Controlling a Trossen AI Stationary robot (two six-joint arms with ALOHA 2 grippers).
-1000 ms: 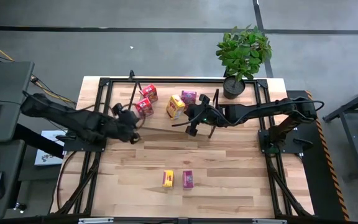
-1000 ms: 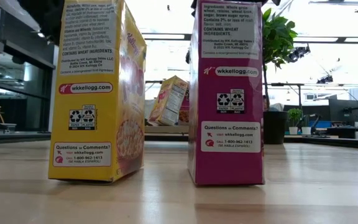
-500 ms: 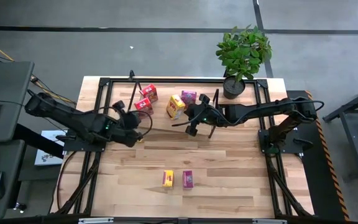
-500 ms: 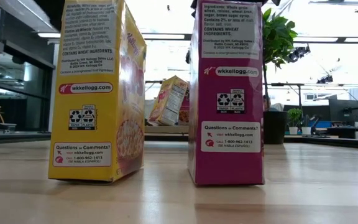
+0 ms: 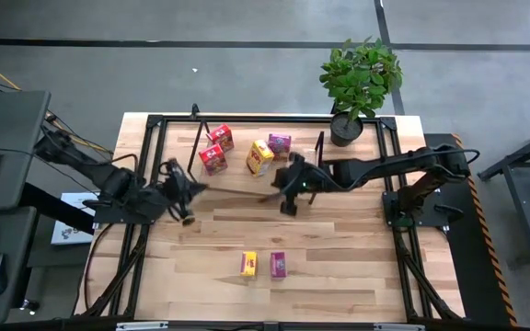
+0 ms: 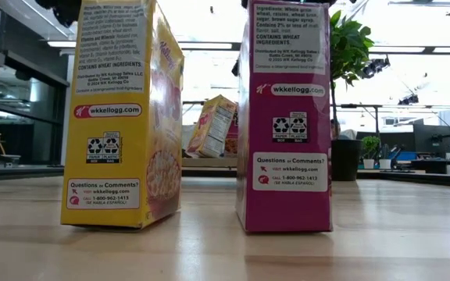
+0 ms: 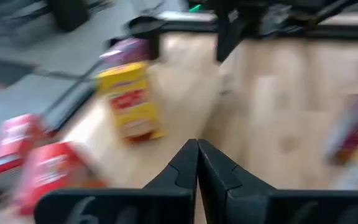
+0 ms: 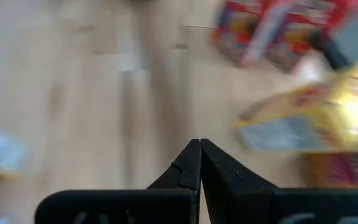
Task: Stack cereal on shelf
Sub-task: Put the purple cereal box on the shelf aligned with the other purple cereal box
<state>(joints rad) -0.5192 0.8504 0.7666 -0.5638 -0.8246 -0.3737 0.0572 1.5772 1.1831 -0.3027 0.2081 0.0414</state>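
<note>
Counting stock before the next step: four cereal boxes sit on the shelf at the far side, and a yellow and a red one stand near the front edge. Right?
Nearly. The high view shows the front pair as a yellow box and a magenta-purple box, not red. Four boxes do sit on the shelf.

We note the surface [image 5: 339, 267] as pale wood in glued strips, smooth, with a soft sheen in the low view. The yellow cereal box [image 6: 123, 117] and the magenta cereal box [image 6: 286, 117] are printed cardboard, faintly glossy. The shelf [image 5: 247, 158] has thin black metal wire frames, matt. The left tool [image 7: 196, 163] and right tool [image 8: 199, 163] show dark matt fingers, likely plastic. The floor [image 5: 201, 74] is grey and dull, concrete by its look.
</note>
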